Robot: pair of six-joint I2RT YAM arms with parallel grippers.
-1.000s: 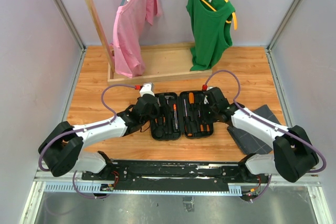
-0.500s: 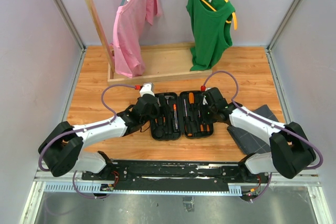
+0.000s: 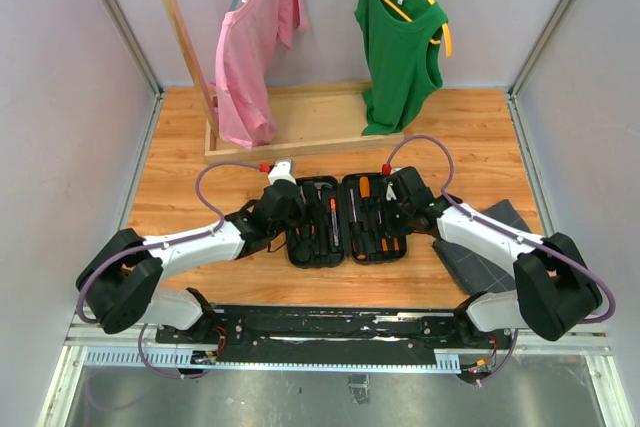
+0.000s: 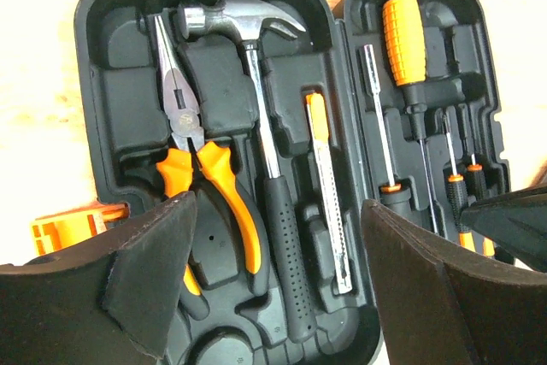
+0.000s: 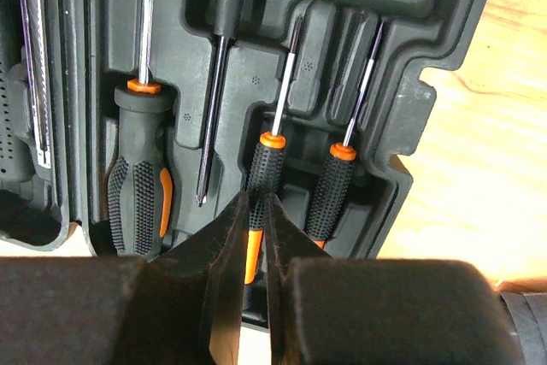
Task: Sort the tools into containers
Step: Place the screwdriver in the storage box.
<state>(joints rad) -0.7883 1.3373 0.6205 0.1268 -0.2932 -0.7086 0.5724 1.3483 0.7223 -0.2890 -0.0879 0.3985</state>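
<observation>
Inside case (image 4: 120,100), right gripper (image 5: 254,220) jaws clenched on small screwdriver (image 5: 267,173), left gripper (image 4: 278,211) jaws wide apart above hammer (image 4: 248,32).

You are looking at a wooden table (image 3: 480,137) carrying an open case (image 3: 343,219) at its middle, a grey tray (image 3: 508,215) lying right, a rack base (image 3: 300,142) standing behind.

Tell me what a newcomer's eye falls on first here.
The open black plastic clamshell tool case centred on the wooden table, with a black-handled metal hammer and orange-handled pliers slotted in its left half. In its right half, the right gripper is shut on a thin black-and-orange screwdriver. Behind, a pink T-shirt and green tank top hang on a wooden rack.
</observation>
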